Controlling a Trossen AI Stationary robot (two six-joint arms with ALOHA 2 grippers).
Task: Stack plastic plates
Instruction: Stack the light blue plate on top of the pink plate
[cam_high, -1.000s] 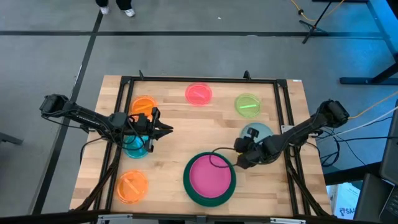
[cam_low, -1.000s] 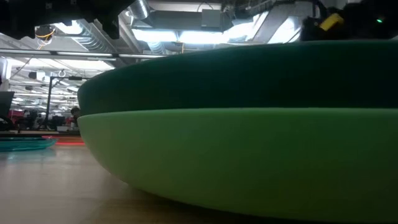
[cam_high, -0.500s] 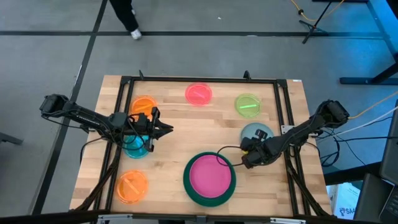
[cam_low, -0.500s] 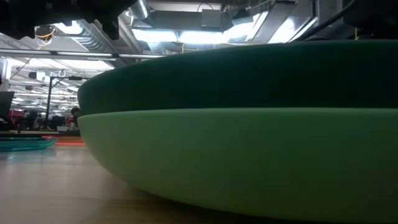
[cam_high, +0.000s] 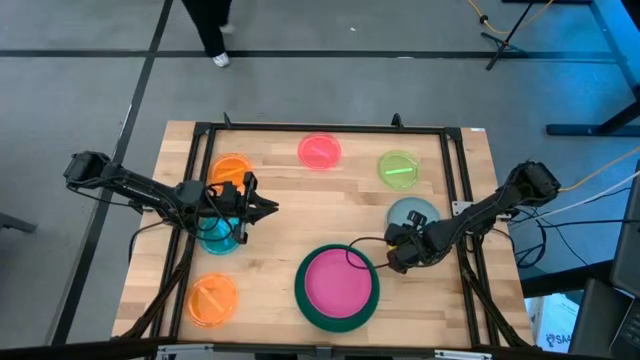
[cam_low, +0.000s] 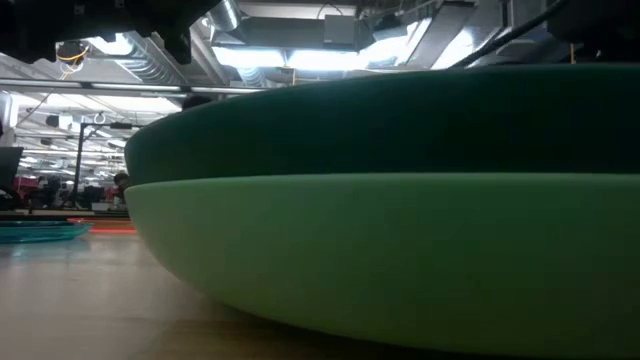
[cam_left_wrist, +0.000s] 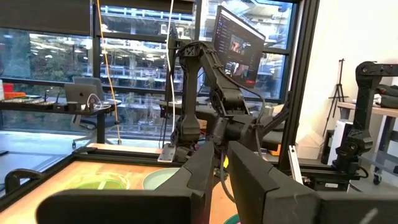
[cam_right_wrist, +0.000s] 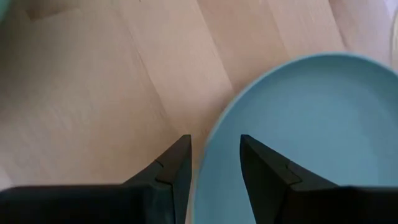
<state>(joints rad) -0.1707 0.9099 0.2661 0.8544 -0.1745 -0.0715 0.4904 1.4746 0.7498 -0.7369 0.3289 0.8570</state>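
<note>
Grey-blue plate (cam_high: 411, 213) lies flat on the table's (cam_high: 280, 250) right side, between the lime plate (cam_high: 398, 168) and the stack of magenta plate (cam_high: 337, 283) on dark green plate (cam_high: 305, 308). My right gripper (cam_high: 395, 252) sits at its near rim. In the right wrist view the two fingers (cam_right_wrist: 264, 172) stand parted and empty, with the plate's edge (cam_right_wrist: 214, 149) running between them, one finger over the wood and one over the blue. I judge that straddled rim is what the pinch depends on; a round plate offers no long axis. The right arm is clearly nearer. My left gripper (cam_high: 262, 209) waits over the teal plate (cam_high: 218, 235), well apart, holding nothing; its fingers are nearly closed.
</note>
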